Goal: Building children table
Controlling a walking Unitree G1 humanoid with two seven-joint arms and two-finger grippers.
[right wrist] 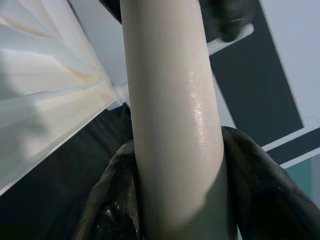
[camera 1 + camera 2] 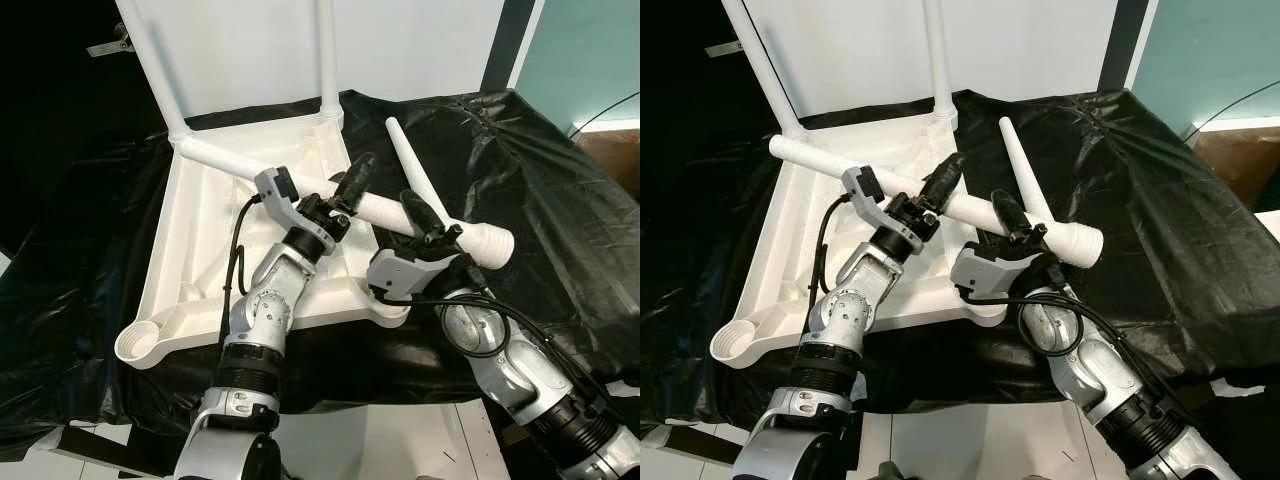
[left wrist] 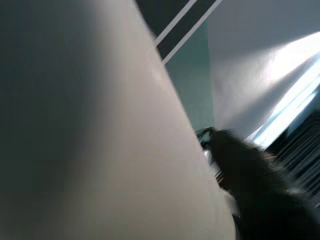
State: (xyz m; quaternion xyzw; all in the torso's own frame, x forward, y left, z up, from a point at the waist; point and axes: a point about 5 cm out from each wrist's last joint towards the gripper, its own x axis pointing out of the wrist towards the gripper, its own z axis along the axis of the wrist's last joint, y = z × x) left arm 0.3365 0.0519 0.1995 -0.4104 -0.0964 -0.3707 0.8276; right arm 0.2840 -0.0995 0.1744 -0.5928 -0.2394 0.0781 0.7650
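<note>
The right gripper (image 2: 432,222) had its jaws clenched around a long white table leg (image 2: 385,210). The left gripper (image 2: 350,185) gripped that same leg farther along, above the upside-down white tabletop (image 2: 190,235) on the black-covered worktop (image 2: 560,220).

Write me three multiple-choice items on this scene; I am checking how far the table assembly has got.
1. Where does the table top lie?
A. upside down on the black cloth
B. on the bare floor
C. against the wall

2. How many legs stand upright in its corners?
A. none
B. two
C. four

3. What state is the right pincer in?
A. open, holding nothing
B. shut on a cable
C. shut on a white leg

Answers:
1. A: the table top shows its ribbed underside on the black cloth.
2. B: two upright legs rise at the far corners.
3. C: the right pincer clasps the white leg.
</note>
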